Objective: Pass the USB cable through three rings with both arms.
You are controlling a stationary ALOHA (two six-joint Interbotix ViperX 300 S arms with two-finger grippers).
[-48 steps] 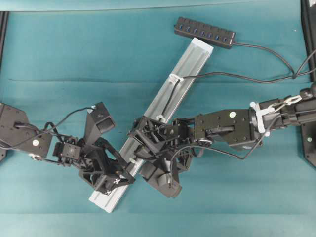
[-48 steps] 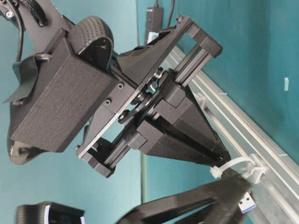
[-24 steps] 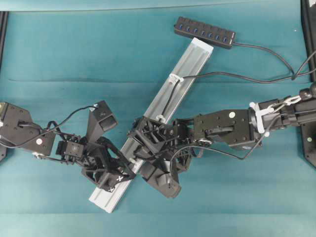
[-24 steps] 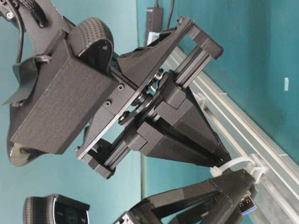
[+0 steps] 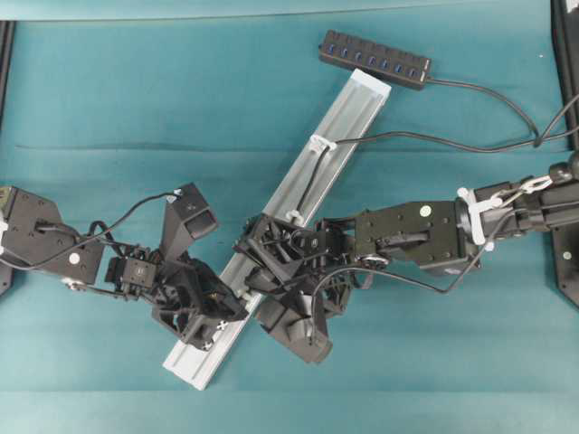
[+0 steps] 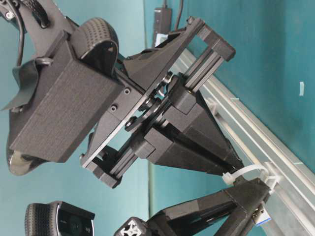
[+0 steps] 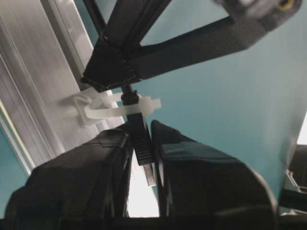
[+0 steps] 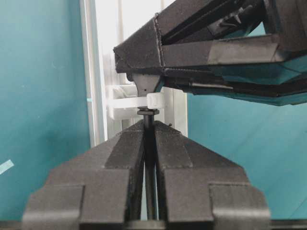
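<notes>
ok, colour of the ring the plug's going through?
Translucent white ring, clearest in the left wrist view, clipped to the silver rail.

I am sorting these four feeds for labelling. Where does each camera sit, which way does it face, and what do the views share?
Overhead: looks straight down on the teal table, long silver aluminium rail, both black arms.
Table-level: low, looks along the rail; right gripper fills it, left gripper below.
Left wrist: looks past its own fingers, shut on the small dark USB plug, at the translucent white plastic ring.
Right wrist: looks past its fingers, shut on the thin black cable.
Shared: both wrist views show that ring and the opposite gripper.
</notes>
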